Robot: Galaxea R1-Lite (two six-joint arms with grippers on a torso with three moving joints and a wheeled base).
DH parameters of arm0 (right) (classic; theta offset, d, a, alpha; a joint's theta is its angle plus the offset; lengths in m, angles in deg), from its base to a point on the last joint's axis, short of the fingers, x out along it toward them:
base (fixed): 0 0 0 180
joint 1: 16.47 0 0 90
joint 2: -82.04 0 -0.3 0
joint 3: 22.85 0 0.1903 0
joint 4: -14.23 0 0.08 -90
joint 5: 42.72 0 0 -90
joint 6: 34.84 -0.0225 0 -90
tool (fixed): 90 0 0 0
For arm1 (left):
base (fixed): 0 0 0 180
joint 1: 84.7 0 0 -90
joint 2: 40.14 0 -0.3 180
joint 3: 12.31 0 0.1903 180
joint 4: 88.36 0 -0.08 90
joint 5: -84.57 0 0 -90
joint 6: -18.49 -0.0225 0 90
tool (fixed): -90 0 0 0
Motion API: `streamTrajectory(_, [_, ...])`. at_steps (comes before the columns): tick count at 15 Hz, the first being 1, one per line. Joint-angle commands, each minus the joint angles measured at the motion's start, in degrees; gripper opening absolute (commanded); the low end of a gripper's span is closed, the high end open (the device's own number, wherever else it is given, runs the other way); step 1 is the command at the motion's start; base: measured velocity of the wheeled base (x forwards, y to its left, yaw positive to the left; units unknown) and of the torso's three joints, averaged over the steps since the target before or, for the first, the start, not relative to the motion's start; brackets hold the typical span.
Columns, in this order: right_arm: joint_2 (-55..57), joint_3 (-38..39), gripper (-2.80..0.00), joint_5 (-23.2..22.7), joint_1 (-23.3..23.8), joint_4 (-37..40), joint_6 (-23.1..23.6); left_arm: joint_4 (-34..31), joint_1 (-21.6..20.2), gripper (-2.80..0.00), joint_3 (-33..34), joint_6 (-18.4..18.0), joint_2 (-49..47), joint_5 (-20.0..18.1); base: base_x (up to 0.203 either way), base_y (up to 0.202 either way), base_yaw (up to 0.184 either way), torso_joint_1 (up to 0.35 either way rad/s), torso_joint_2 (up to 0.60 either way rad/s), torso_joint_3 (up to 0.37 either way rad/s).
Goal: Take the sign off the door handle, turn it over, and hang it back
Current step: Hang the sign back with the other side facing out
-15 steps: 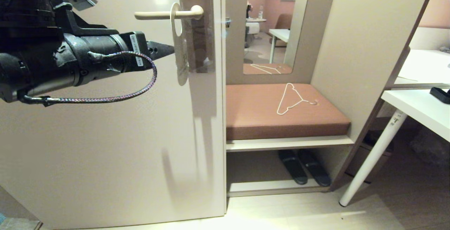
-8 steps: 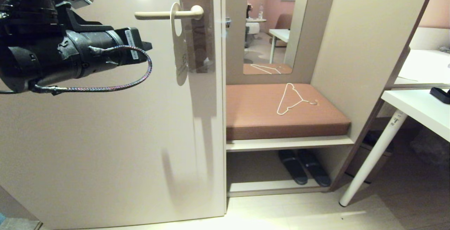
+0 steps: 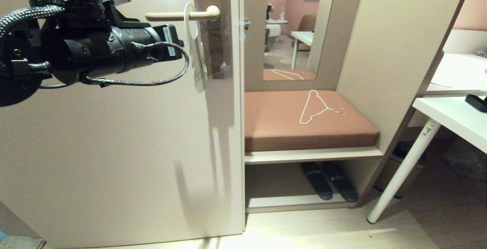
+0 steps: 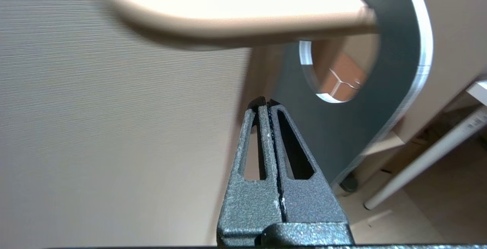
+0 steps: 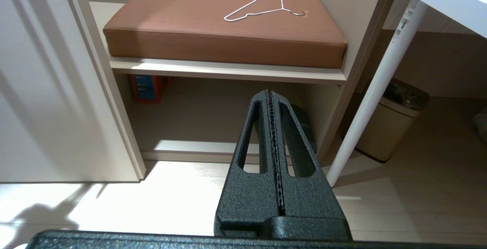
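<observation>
The sign point(image 3: 196, 60) hangs by its round hole on the door handle point(image 3: 171, 15), seen almost edge-on in the head view with its pale side showing. In the left wrist view its blue face point(image 4: 342, 134) hangs from the beige lever point(image 4: 236, 13). My left arm point(image 3: 114, 49) reaches level toward the sign from the left. The left gripper point(image 4: 265, 102) is shut with nothing between its fingers, its tips just under the lever and close to the blue face; I cannot tell whether they touch. My right gripper point(image 5: 269, 93) is shut and empty, held level well above the floor.
Right of the door, a white wire clothes hanger point(image 3: 315, 108) lies on a brown cushioned bench point(image 3: 274, 127) with dark slippers point(image 3: 329, 180) beneath. A white table with a slanted leg point(image 3: 403, 169) stands at the right. A bin point(image 5: 392, 119) sits behind the leg.
My left arm drew back to the left, then came up and right again toward the sign. The sign has swung slightly on the handle. The right arm is still.
</observation>
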Motion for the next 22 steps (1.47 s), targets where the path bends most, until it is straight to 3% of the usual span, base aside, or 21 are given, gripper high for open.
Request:
streamTrajectory(1, [0.09,0.0,-2.8,-0.02,-0.04,0.02,0.03,0.11,1.68,-2.8,-0.64,0.11,-1.48,0.09,0.0,0.0,0.0,0.0,0.0,0.0])
streamTrajectory(5, [0.09,0.0,-2.8,-0.02,-0.04,0.02,-0.23,0.21,5.01,-2.8,-2.41,0.2,-3.19,0.28,0.0,0.0,0.0,0.0,0.0,0.0])
streamTrajectory(12, [0.09,0.0,-2.8,0.07,-0.04,0.02,-0.41,7.93,5.28,-2.8,-3.92,0.03,-8.56,0.98,0.0,0.0,0.0,0.0,0.0,0.0])
streamTrajectory(22, [0.09,0.0,-2.8,-0.02,0.03,0.02,-0.23,7.98,6.33,-2.8,-3.98,0.04,-7.42,1.07,0.0,0.0,0.0,0.0,0.0,0.0])
